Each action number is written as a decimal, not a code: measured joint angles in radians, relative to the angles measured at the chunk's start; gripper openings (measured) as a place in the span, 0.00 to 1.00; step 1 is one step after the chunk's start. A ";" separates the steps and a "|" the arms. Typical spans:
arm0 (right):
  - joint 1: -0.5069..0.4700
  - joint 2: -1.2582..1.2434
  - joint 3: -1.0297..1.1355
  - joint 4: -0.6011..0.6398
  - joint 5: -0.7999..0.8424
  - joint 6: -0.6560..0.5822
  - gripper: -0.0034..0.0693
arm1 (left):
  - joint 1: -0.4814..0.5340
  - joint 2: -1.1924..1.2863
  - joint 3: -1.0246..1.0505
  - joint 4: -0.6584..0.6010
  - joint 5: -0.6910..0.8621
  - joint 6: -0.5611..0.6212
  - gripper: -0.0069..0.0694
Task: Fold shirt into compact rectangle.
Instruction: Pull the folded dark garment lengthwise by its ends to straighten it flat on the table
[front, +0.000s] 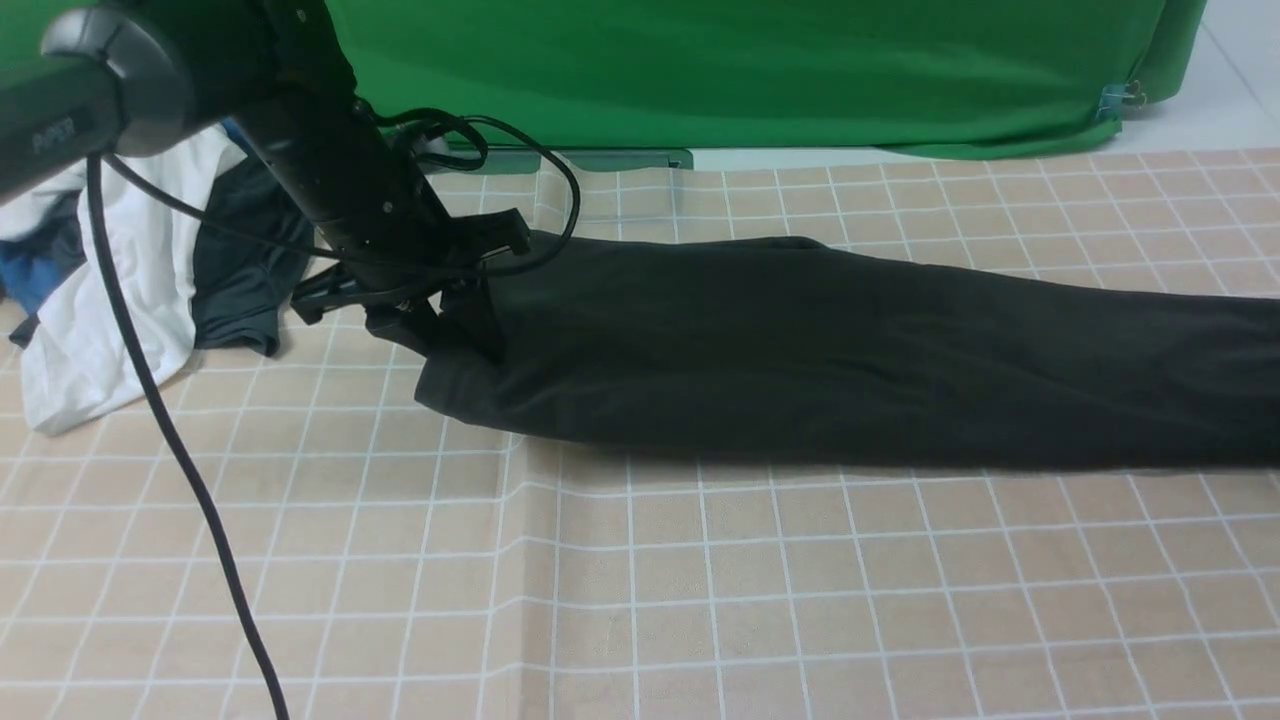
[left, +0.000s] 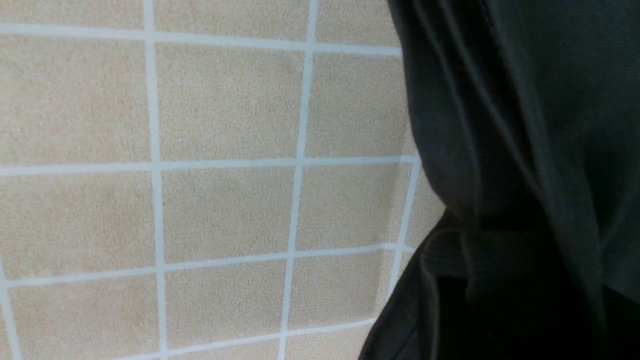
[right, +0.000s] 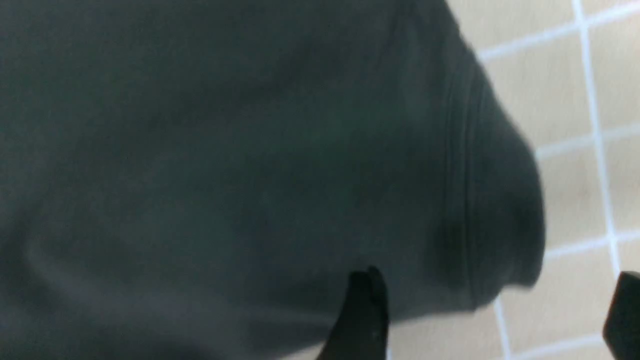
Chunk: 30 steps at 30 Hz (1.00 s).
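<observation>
The black shirt lies as a long narrow strip across the checked tablecloth and runs out of the front view at the right. Its print and label are hidden. My left gripper is down at the strip's left end, shut on a raised bunch of the cloth. In the left wrist view the shirt with a ribbed edge covers the jaws. My right gripper is open just off the hemmed corner of the shirt, with one finger against the cloth. It does not show in the front view.
A white garment, a smaller dark grey garment and some blue cloth are piled at the far left. A black cable hangs from the left arm. A green backdrop closes the far side of the tablecloth.
</observation>
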<state>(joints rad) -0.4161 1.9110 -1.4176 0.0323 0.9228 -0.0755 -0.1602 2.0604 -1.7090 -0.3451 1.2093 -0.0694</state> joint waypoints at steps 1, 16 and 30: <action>0.000 0.004 0.000 0.001 -0.018 -0.004 0.90 | 0.000 0.000 0.000 0.000 0.000 0.000 0.32; 0.048 0.113 0.002 0.001 -0.094 -0.025 0.87 | -0.001 0.000 0.000 0.003 -0.005 0.000 0.32; 0.116 0.134 -0.001 0.006 -0.109 -0.056 0.13 | -0.001 -0.009 0.003 0.032 -0.014 0.000 0.32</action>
<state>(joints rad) -0.2997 2.0455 -1.4191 0.0380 0.8134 -0.1318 -0.1611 2.0517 -1.7057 -0.3135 1.1951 -0.0692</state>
